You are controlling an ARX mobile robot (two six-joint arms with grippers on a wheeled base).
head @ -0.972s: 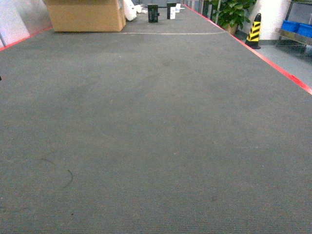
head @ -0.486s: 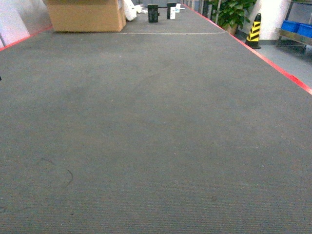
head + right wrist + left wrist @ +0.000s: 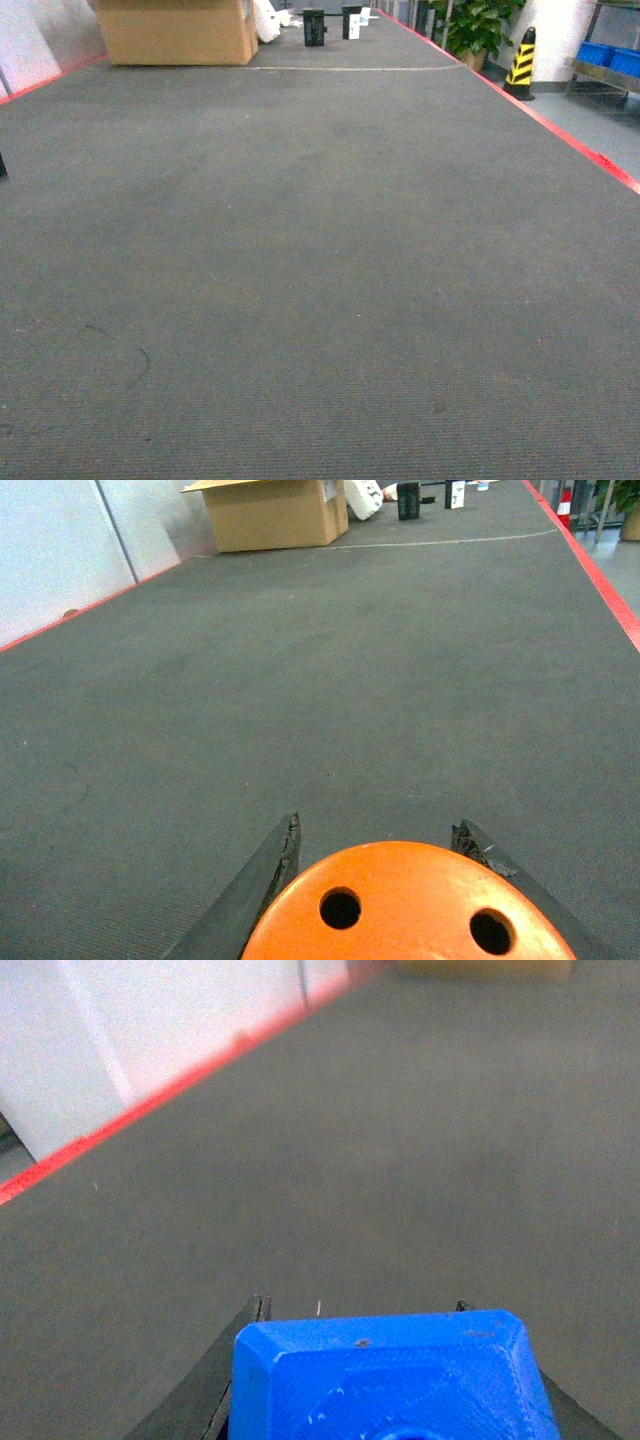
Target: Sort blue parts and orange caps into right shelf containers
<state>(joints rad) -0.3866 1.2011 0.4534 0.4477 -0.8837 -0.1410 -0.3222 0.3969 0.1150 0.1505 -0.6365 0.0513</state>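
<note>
In the left wrist view a blue part [image 3: 390, 1380] with chamfered edges fills the bottom of the frame, and my left gripper [image 3: 362, 1308] is shut on it, its black fingers [image 3: 245, 1335] hugging both sides. The right wrist view shows an orange cap [image 3: 400, 905], flat top with round holes, held between the fingers [image 3: 275, 855] of my right gripper [image 3: 378, 832], which is shut on it. Both are carried above grey carpet. Blue containers [image 3: 610, 55] sit on a shelf at the far right of the head view. Neither gripper appears in the head view.
Grey carpet [image 3: 320, 260] stretches ahead, edged by red floor lines [image 3: 560, 135]. A cardboard box [image 3: 175, 30] stands far left, with small black objects [image 3: 314, 27] beside it. A yellow-black striped cone [image 3: 521, 62] and a potted plant [image 3: 480, 25] stand at the far right.
The head view has hardly shifted; the carpet marks at lower left have slid slightly down, and a dark object at the left edge now shows slightly more.
</note>
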